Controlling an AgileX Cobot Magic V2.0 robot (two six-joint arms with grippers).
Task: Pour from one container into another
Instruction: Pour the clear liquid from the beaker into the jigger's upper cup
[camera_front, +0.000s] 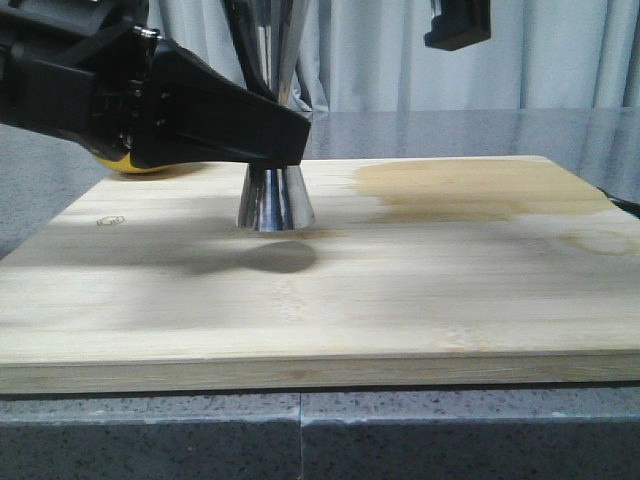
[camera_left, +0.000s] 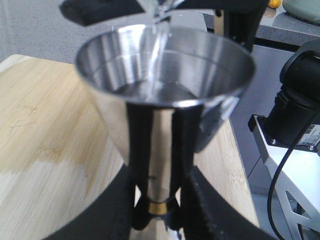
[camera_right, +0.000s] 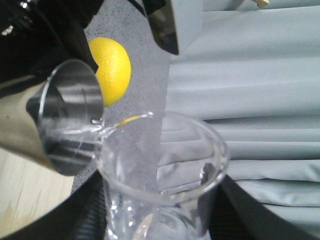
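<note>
The steel jigger is held upright just above the wooden board. My left gripper is shut on its narrow waist, just above the gold band. Its upper cup holds clear liquid. In the right wrist view my right gripper is shut on the clear glass beaker, which is tilted with its lip over the jigger's cup. A thin stream of liquid runs from the lip into the cup. In the front view only part of the right arm shows at the top.
A yellow lemon lies on the grey counter behind the board, partly hidden by my left arm in the front view. A darker wet patch marks the board's far right. A pale curtain hangs behind.
</note>
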